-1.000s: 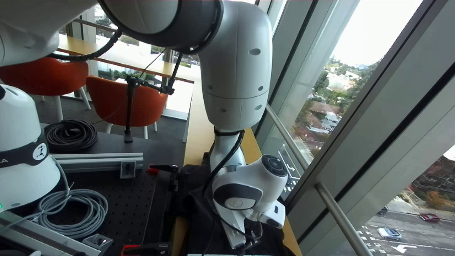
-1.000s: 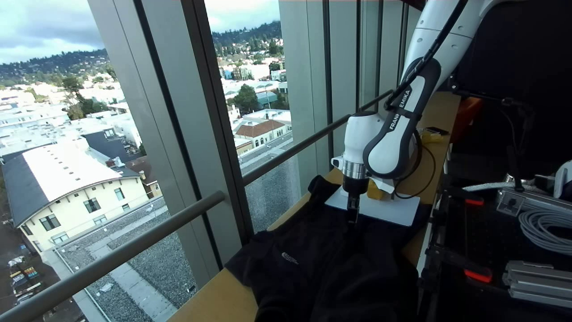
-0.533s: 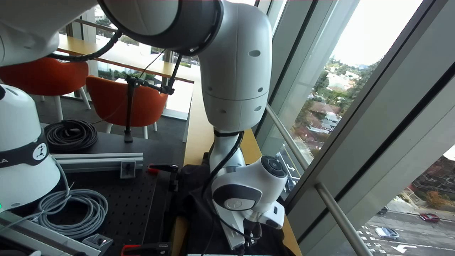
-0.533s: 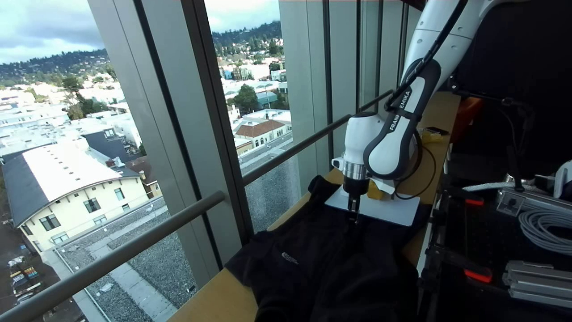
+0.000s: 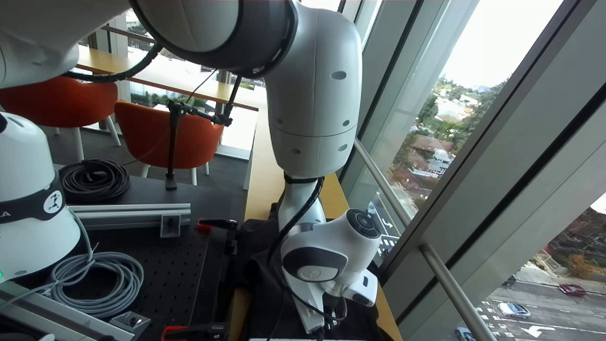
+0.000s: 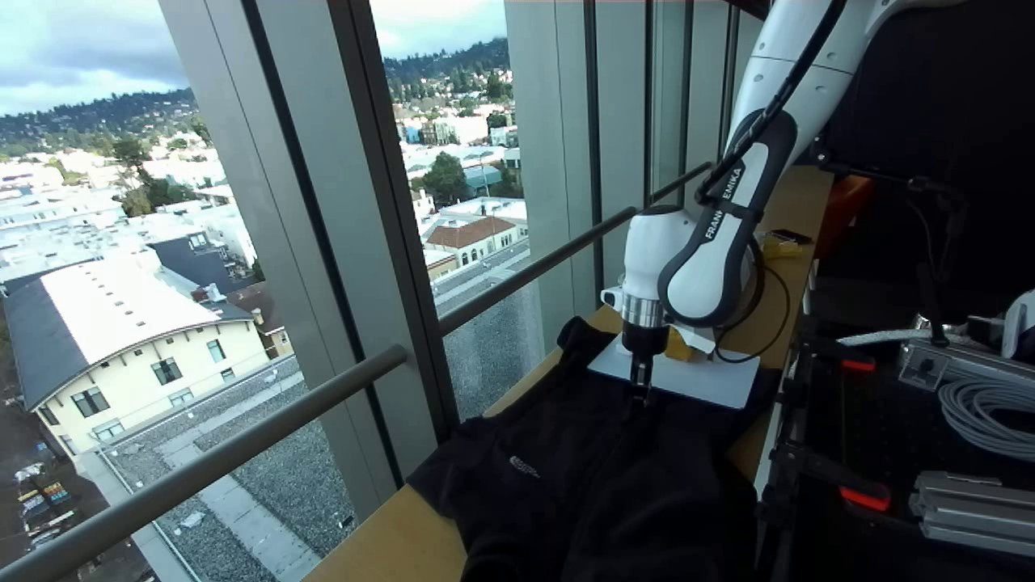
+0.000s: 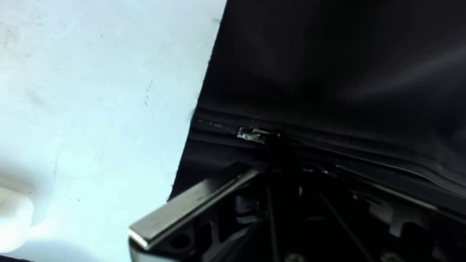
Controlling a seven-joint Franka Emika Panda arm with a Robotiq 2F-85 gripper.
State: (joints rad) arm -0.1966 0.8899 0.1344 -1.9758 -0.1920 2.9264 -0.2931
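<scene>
A black jacket (image 6: 566, 493) lies spread over the counter, a small pale logo on its chest. In the wrist view its zipper (image 7: 367, 160) runs across dark cloth to a hem. Close to that hem sits a silvery zipper slider (image 7: 250, 134). From the slider a dark pull strip (image 7: 273, 145) leads into my gripper (image 7: 283, 158); its fingers look shut on it, though black on black hides the exact grip. Seen in an exterior view, the gripper (image 6: 640, 396) points down onto the jacket by its hem. The fingertips are barely visible in that view.
A white board (image 6: 703, 380) lies under the hem end, with a yellow block (image 6: 678, 347) behind the hand. The wooden counter (image 6: 396, 533) borders a handrail (image 6: 534, 283) and windows. Red-tipped clamps (image 6: 865, 497) and coiled grey cable (image 5: 102, 289) sit on the robot's side.
The gripper's fingers have closed over the last second. In an exterior view the arm and hand have shifted slightly left and down. The jacket looks unmoved.
</scene>
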